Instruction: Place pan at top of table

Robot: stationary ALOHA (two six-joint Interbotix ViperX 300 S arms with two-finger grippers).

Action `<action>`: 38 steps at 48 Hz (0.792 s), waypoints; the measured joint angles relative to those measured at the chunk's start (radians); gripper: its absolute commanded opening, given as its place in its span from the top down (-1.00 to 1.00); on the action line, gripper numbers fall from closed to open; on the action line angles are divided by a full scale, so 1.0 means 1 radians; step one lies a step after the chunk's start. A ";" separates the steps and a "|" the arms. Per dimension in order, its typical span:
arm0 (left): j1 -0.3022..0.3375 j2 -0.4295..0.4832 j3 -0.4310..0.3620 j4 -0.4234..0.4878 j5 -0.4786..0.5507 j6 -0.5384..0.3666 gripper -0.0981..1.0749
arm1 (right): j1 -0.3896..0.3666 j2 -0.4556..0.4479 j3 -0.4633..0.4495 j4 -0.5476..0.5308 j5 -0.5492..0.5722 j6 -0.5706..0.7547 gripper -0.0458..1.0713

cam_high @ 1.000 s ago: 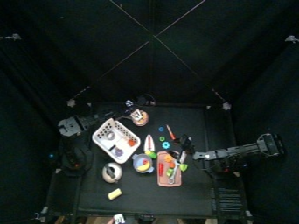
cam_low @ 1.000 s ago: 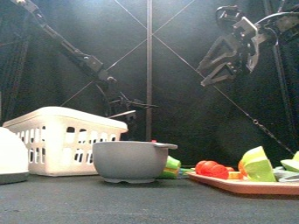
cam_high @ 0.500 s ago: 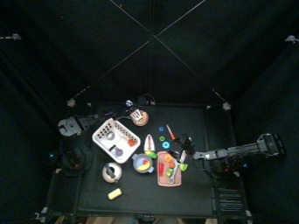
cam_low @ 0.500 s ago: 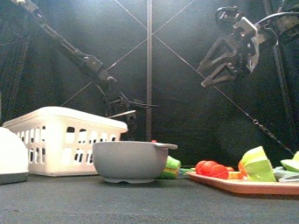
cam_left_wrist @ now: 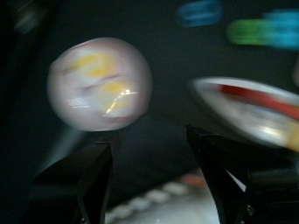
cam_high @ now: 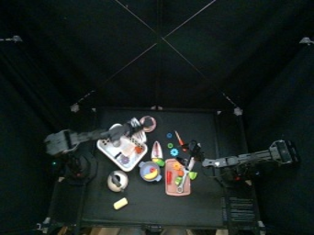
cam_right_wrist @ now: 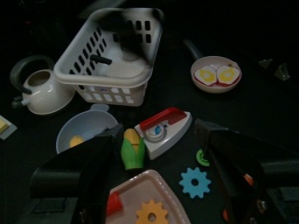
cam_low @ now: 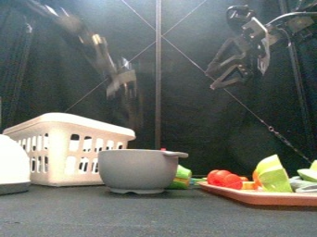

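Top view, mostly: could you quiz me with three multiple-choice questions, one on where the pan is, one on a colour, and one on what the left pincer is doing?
1. Where does the pan lie?
A. Near the table's upper edge in the top view, beyond the basket
B. On the food tray
C. Inside the basket

2. What colour is the basket?
A. Red
B. White
C. Green

3. How is the left pincer?
A. Shut on the pan
B. Shut on a bowl
C. Open, holding nothing

Answers:
1. A: the top view shows it by the upper edge of the table.
2. B: its white lattice shows in the front view.
3. C: its jaws stand apart with nothing between them.
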 measured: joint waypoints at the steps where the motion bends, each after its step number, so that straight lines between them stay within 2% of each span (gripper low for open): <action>1: -0.008 -0.057 0.020 0.005 0.006 -0.014 -0.78 | -0.002 0.003 -0.003 -0.003 -0.002 0.000 -0.81; 3: 0.006 -0.153 0.066 0.029 0.041 -0.063 -0.78 | -0.005 0.011 -0.008 -0.008 -0.002 0.000 -0.81; 5: 0.018 -0.213 0.095 0.040 0.069 -0.087 -0.78 | -0.005 0.014 -0.011 -0.012 0.000 0.000 -0.81; 10: -0.014 -0.276 0.172 0.048 0.135 -0.129 -0.78 | -0.008 0.025 -0.014 -0.015 -0.002 0.003 -0.81; 22: -0.061 -0.318 0.272 0.074 0.158 -0.141 -0.78 | -0.009 0.055 -0.029 -0.026 -0.003 0.002 -0.81; 27: -0.083 -0.316 0.282 0.077 0.158 -0.141 -0.78 | -0.015 0.061 -0.032 -0.029 -0.003 0.002 -0.81; 38: -0.083 -0.319 0.290 0.084 0.160 -0.141 -0.78 | -0.017 0.064 -0.032 -0.032 -0.003 0.002 -0.81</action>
